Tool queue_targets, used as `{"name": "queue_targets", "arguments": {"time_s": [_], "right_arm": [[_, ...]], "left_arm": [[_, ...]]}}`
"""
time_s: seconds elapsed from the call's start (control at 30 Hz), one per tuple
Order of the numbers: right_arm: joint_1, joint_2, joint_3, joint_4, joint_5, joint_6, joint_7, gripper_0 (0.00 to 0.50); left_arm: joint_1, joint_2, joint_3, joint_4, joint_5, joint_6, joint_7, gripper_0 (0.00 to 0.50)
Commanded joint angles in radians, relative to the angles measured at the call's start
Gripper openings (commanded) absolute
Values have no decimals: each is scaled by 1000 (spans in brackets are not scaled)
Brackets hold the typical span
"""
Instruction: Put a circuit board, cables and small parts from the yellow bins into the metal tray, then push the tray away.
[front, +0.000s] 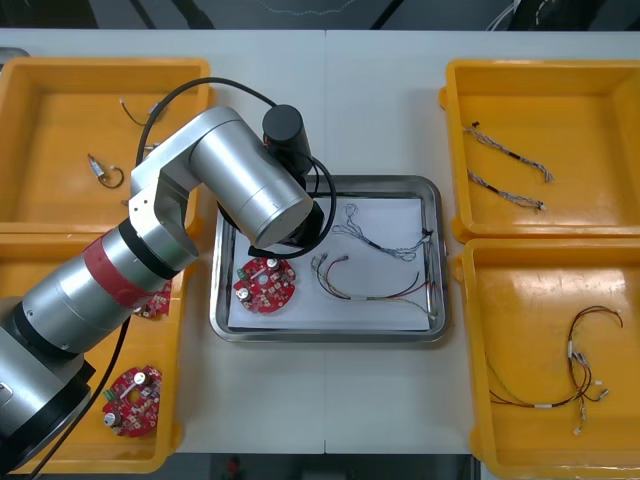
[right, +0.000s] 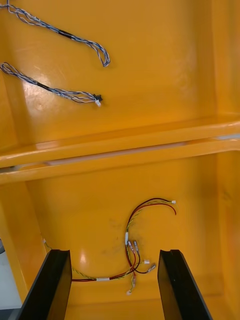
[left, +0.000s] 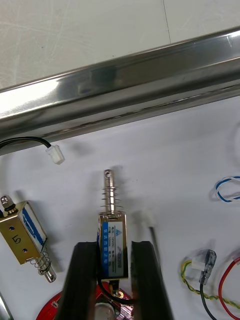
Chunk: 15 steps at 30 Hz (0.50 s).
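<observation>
Closest in, the left wrist view shows the left end effector (left: 114, 248) with its fingers around a small metal part (left: 112, 227), seen against the white inside of the metal tray (left: 125, 95); whether the part is still gripped or touches the tray I cannot tell. A second small metal part (left: 22, 236) lies in the tray just beside the fingers, and a black cable (left: 55, 154) with a white plug lies near the far rim, all of which the left arm (front: 250, 190) covers in the front view. The front view adds the tray's other contents: a round red circuit board (front: 265, 283) in its near left corner, a red and yellow cable (front: 350, 282) at its middle and a twisted blue and white cable (front: 385, 238) toward its far right. Left of the tray, the near left yellow bin (front: 40, 258) holds two spare boards (front: 130, 400); right of it, the near right bin (front: 520, 300) holds a red and yellow harness (front: 571, 352), over which the right end effector (right: 114, 257) hangs with fingers spread wide in the right wrist view. Farther off, the far right bin (front: 580, 100) holds two twisted cables (front: 505, 148), and the far left bin (front: 50, 120) a loose metal part (front: 103, 172) and a thin black lead (front: 132, 112).
</observation>
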<state>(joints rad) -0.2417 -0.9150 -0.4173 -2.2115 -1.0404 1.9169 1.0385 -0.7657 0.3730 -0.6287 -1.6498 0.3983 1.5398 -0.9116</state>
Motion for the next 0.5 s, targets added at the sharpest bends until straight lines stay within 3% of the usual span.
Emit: {"name": "queue_targets", "arguments": {"time_s": [0.03, 0.2, 0.33, 0.5], "right_arm": [[48, 13, -26, -30, 8, 3, -38, 500], [79, 21, -9, -50, 37, 3, -34, 500], [79, 27, 26, -65, 65, 3, -38, 500], [79, 35, 43, -76, 82, 3, -34, 500]], "left_arm": [[9, 7, -17, -15, -26, -12, 97, 500], [9, 10, 4, -48, -30, 2, 111, 500], [9, 20, 56, -127, -22, 86, 111, 500], [9, 63, 152, -257, 42, 233, 100, 500]]}}
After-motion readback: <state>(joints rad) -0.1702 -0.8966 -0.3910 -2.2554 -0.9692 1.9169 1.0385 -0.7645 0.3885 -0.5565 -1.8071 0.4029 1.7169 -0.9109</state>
